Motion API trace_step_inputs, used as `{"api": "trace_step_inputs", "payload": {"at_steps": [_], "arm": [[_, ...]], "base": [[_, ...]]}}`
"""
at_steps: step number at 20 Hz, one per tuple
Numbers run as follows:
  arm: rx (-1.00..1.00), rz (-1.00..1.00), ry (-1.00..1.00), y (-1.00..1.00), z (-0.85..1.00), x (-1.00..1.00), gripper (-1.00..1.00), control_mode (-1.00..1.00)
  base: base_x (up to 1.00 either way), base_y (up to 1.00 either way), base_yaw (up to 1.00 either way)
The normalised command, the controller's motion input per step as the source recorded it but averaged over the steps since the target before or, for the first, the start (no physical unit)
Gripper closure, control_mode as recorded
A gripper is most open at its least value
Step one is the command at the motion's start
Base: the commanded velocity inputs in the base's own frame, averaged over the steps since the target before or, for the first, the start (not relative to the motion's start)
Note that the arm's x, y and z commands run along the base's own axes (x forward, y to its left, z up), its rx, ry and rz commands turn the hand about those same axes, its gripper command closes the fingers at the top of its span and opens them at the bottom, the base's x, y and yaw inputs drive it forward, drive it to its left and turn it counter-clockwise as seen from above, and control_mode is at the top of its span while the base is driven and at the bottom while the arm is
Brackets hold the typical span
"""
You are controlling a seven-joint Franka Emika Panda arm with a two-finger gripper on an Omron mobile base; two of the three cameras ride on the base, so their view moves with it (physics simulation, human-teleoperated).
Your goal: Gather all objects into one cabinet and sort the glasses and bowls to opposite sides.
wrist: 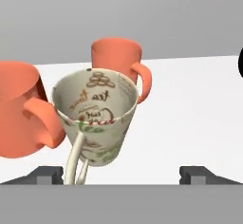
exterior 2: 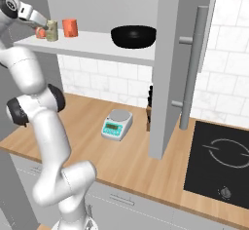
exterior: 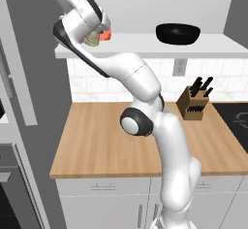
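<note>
Claw (wrist: 121,173) status: open. In the hand view both finger tips stand wide apart at the bottom edge, and the beige speckled tumbler (wrist: 95,118) stands on the shelf between and beyond them, gripped by neither. Whether either tip touches the tumbler cannot be determined.

Location of task items:
- Beige speckled tumbler: on the white cabinet shelf (exterior 2: 92,44), at its left end, directly in front of the claw.
- Orange cup with handle (wrist: 118,64): upright on the same shelf, behind the tumbler, handle toward the right of the hand view.
- Second orange cup (wrist: 21,109): also handled, just beside the tumbler on the left of the hand view, very close to it; contact cannot be confirmed.
- Black bowl (exterior 2: 133,35): on the same shelf, well apart from the three drinking vessels, toward the right end near the dark cabinet door.

Other items: the kitchen scale (exterior 2: 116,124) and the knife block (exterior: 193,104) stand on the wooden desk (exterior: 97,140) below the cabinet.

Progress assessment: all visible task items stand on one shelf, with the cups and tumbler grouped at the left and the bowl at the right. No cups or bowls are visible on the desk. By this evidence the gathering and sorting appear complete or nearly so. Remaining, as judged: withdraw the claw from the shelf without disturbing the closely packed cups.
</note>
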Motion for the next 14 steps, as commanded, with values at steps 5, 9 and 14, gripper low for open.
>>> {"api": "trace_step_inputs", "payload": {"at_steps": [5, 9, 14], "arm": [[0.00, 0.02, -0.18, -0.07, -0.34, -0.67, -1.00, -1.00], [0.01, 0.01, -0.21, -0.23, -0.43, -0.71, -1.00, -1.00], [0.01, 0.01, -0.17, -0.33, -0.35, -0.69, -1.00, -1.00]], "base": [[0.00, 0.00, 0.00], [0.00, 0.00, 0.00], [0.00, 0.00, 0.00]]}}
